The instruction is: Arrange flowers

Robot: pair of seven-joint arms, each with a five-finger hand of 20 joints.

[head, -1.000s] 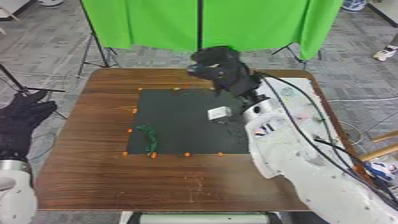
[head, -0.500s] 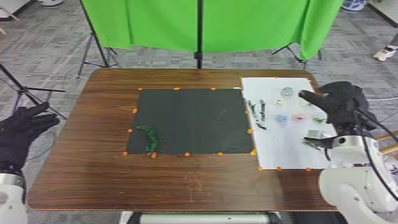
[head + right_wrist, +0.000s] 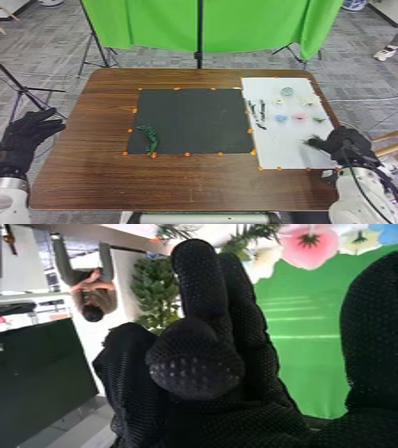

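At the white sheet's right edge [image 3: 293, 157] is my right hand [image 3: 348, 141], shut, its fingertips beside a dark green sprig [image 3: 314, 142]. In the right wrist view my right hand [image 3: 200, 369] is near a pink flower [image 3: 307, 245], a pale flower [image 3: 358, 242] and green stems [image 3: 238, 240]. The sheet also bears a blue flower [image 3: 281, 118], a pink flower [image 3: 299, 117], pale flowers [image 3: 279, 101] and dark stems [image 3: 261, 112]. A green branch [image 3: 149, 139] lies on the black mat [image 3: 191, 120]. My left hand [image 3: 29, 131] hangs open, left of the table.
The brown table [image 3: 98, 175] carries both mat and sheet, with orange markers [image 3: 187, 154] along their edges. A green backdrop [image 3: 160, 30] and its stands are beyond the far edge. A chair [image 3: 388, 143] is at the right.
My right hand has gone from above the black mat to the right, then toward the near right edge of the sheet. The white block is part of my right hand's gear and moved with it. My left hand shifted slightly.
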